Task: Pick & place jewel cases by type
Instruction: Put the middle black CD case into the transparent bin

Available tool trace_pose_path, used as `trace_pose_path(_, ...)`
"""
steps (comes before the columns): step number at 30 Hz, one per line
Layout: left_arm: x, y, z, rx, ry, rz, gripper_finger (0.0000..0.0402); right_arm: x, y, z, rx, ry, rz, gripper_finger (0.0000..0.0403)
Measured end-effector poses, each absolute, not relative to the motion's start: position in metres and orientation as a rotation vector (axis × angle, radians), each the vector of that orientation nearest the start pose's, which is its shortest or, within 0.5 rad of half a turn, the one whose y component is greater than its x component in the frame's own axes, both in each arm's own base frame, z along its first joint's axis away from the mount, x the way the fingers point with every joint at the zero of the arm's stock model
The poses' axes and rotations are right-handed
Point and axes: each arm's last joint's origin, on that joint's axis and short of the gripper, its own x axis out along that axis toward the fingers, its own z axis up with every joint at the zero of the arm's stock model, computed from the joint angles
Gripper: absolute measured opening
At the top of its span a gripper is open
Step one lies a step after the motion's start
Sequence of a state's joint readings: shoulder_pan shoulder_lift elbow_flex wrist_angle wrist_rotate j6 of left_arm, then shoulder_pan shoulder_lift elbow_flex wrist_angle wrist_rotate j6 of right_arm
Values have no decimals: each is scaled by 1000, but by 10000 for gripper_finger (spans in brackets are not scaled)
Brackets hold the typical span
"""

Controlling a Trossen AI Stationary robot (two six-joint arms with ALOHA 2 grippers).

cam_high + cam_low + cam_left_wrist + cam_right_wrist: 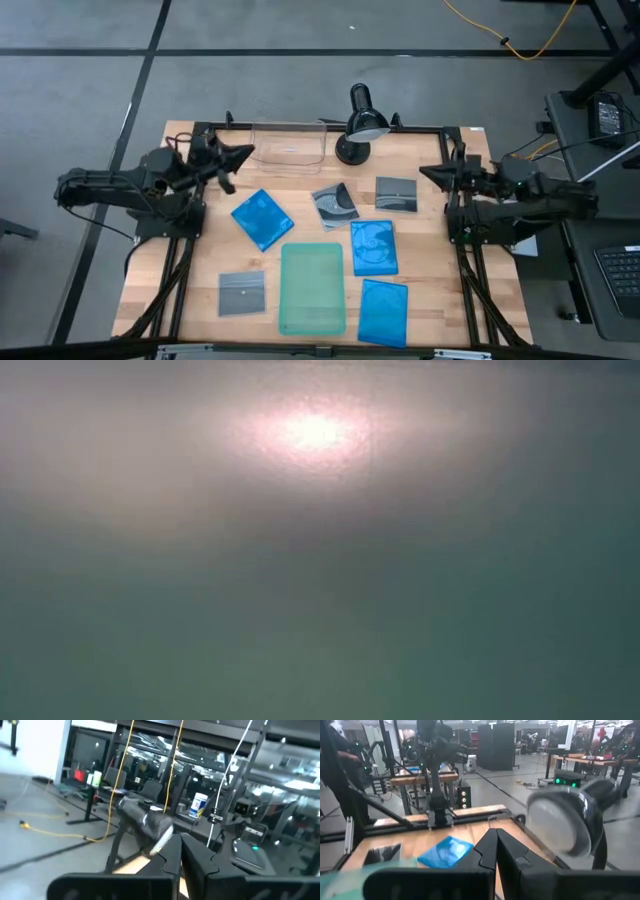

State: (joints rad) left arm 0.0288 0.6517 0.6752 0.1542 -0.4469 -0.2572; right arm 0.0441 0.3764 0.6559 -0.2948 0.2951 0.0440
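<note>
Three blue jewel cases lie flat on the table: one left of centre [262, 218], one at centre right [373, 247], one at the near edge [383, 311]. Three grey cases also lie flat: two toward the far side [335, 202] [396, 194] and one near left [242, 293]. My left gripper [240, 155] is raised over the far-left part of the table with its fingers shut [180, 852]. My right gripper [430, 172] is raised at the far right, also shut [496, 842]. The right wrist view shows a blue case [445, 852] and a grey case [382, 854]. Both grippers touch nothing.
A pale-green flat tray [312, 288] lies at the near centre between the cases. A clear plastic bin [288, 145] and a black desk lamp [360, 125] stand at the far edge. The lamp head shows close in both wrist views [145, 825] [565, 822]. The low view shows only haze.
</note>
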Motion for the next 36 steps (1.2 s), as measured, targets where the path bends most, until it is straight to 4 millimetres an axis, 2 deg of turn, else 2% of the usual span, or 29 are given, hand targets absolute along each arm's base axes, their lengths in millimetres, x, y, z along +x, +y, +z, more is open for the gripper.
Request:
trace_pose_path(3,168,17,372,-227,-196,457,6,94,-4,343,41,14,-251,12)
trace_pose_path(6,190,18,389,-181,-110,472,6,97,-4,356,42,8,-245,12)
trace_pose_path(9,210,20,398,-160,-15,485,6,99,-3,359,68,7,-222,12)
trace_pose_path(11,222,22,397,-147,57,472,6,101,-3,356,129,17,-217,12)
trace_pose_path(15,244,25,381,-160,193,394,2,104,-3,345,191,58,-223,12)
trace_pose_path(22,276,29,343,-221,396,293,1,114,-3,326,152,259,-245,12)
trace_pose_path(26,292,31,323,-251,469,320,1,129,-5,309,102,443,-248,11)
trace_pose_path(30,305,32,301,-277,555,360,1,146,-10,292,40,617,-159,5)
trace_pose_path(36,321,34,274,-313,655,385,1,177,-32,269,-54,761,-75,5)
